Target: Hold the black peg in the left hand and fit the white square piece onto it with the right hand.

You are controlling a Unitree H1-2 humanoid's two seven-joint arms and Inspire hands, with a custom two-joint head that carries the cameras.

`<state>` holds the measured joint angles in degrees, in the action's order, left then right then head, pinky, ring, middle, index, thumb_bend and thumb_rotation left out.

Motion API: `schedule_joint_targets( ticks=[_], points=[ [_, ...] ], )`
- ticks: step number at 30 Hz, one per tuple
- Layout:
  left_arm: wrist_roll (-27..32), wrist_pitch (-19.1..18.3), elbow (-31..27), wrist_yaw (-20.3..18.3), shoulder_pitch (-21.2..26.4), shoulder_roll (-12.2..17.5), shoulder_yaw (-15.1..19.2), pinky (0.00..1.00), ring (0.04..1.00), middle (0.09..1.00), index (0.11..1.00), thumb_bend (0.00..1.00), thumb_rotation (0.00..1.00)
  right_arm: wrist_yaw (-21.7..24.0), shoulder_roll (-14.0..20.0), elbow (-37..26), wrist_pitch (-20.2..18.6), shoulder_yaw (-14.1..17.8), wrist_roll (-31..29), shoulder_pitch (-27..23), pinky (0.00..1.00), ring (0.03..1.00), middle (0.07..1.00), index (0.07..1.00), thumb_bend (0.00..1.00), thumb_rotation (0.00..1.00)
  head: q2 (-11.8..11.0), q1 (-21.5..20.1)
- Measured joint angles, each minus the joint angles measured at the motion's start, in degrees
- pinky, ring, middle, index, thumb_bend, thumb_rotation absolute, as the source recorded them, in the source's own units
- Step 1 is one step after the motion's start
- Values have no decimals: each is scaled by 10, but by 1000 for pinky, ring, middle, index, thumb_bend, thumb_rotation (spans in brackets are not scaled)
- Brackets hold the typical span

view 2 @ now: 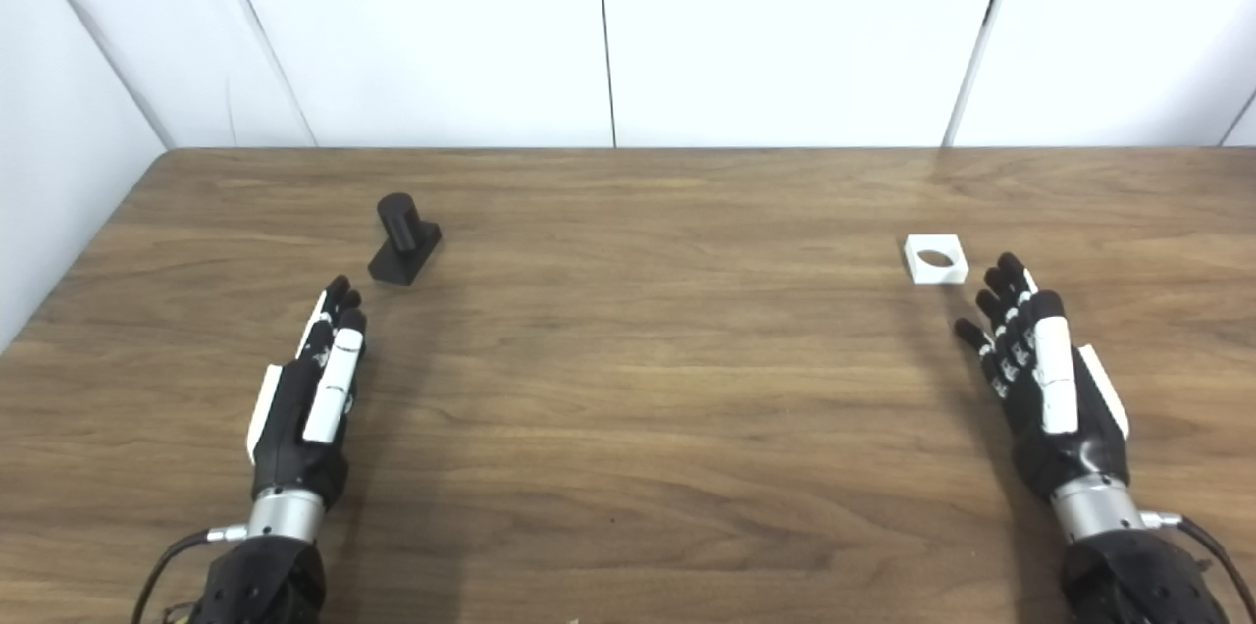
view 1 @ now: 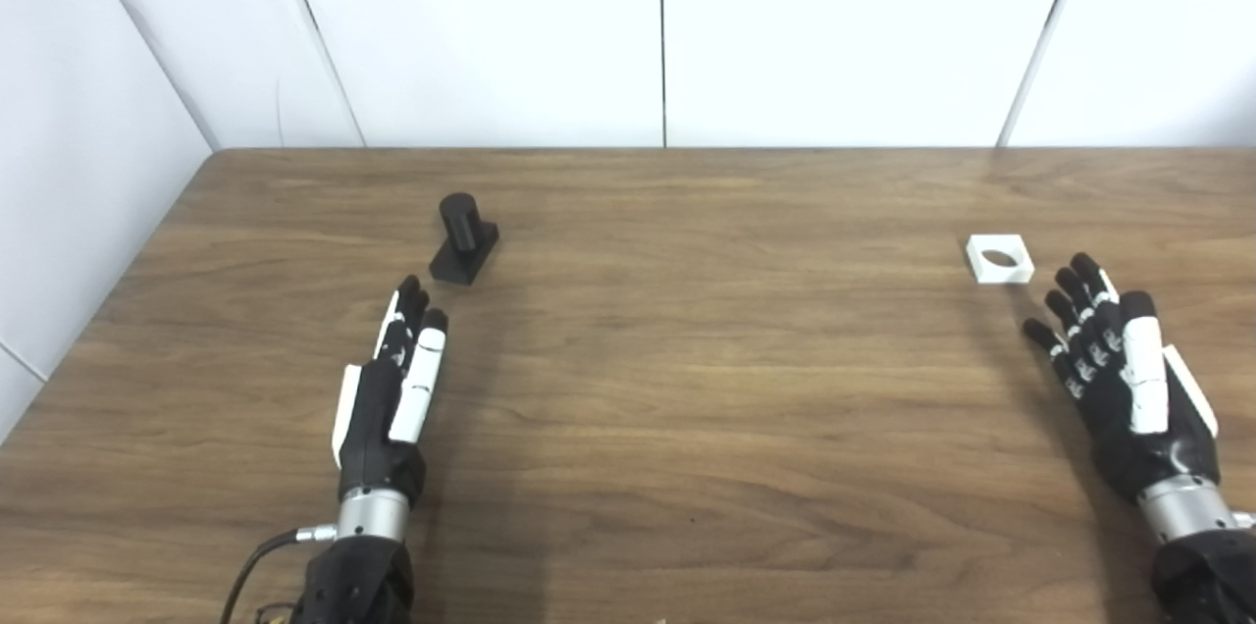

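Peg [view 1: 463, 238] stands on the counter [view 1: 687, 389], just beyond my left hand [view 1: 391, 398]. White piece [view 1: 999, 258] lies near my right hand [view 1: 1119, 379]. Both hands empty, fingers [view 1: 1070, 330] extended.

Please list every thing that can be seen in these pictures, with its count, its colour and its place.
peg: one, black, on its base, left part of the table, just beyond the left hand.
square piece: one, white with a round hole, flat on the right part of the table.
table: one, brown wood, fills the lower picture.
wall panels: white, behind the table.
left hand: one, black and white, open, empty.
right hand: one, black and white, open, empty.
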<state>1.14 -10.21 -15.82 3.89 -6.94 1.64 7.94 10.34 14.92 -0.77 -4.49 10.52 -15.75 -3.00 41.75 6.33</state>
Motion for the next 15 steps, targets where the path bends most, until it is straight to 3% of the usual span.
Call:
schedule_joint_targets(
  ticks=[4,9,15],
  points=[
    [-27,0,-1,1,0,1,-3,1000,1000,1000,1000,537,738,1,0,5,6,0,0,-1,1000,1000,1000,1000,556,1000,-3,3],
    [-64,-21,-37,0,0,6,-4,1000,1000,1000,1000,507,696,2,0,8,7,0,0,-3,1000,1000,1000,1000,557,1000,-5,7],
    [-84,-111,-100,-16,5,21,-11,1000,1000,1000,1000,553,798,3,0,8,8,1,0,-3,1000,1000,1000,1000,557,1000,-11,6]
  ],
)
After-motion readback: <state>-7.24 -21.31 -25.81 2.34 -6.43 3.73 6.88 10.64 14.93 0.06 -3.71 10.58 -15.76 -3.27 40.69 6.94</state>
